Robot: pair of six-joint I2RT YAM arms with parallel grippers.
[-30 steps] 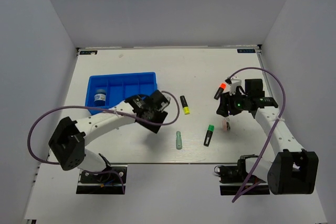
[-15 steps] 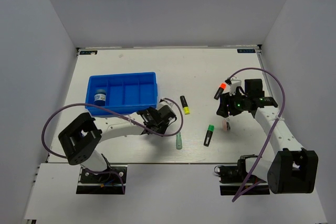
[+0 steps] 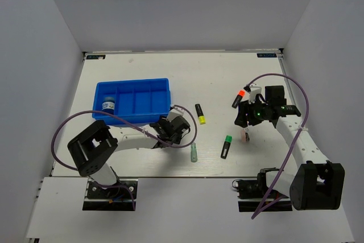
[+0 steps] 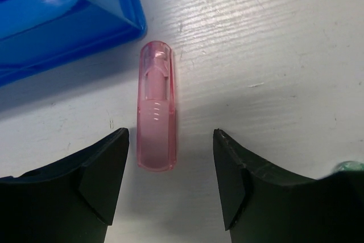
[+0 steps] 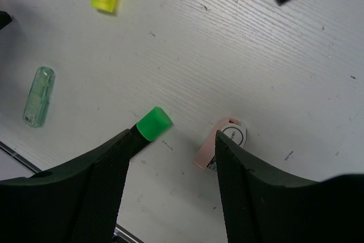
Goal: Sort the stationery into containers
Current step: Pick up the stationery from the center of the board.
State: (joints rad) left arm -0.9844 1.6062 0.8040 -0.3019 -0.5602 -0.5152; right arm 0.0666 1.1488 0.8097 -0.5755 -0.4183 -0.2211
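left gripper [image 4: 169,163]: gapes released, fingertips flanking near end of translucent pink plastic stick [image 4: 155,106], flat on white table [image 4: 273,55], just beside blue plastic tray [image 4: 68,21] corner | right gripper [image 5: 170,157]: spread, grasps nothing, above green-capped black highlighter [image 5: 152,124]

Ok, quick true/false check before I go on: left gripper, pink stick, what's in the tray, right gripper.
1. The left gripper is open, with the pink stick lying between its fingers on the table. True.
2. The pink stick is inside the blue tray. False: it lies on the table just outside the tray's corner.
3. The blue-white cylinder sits in the tray. True.
4. The right gripper is shut on the green-capped highlighter. False: it is open and holds nothing; the highlighter lies on the table by one finger.
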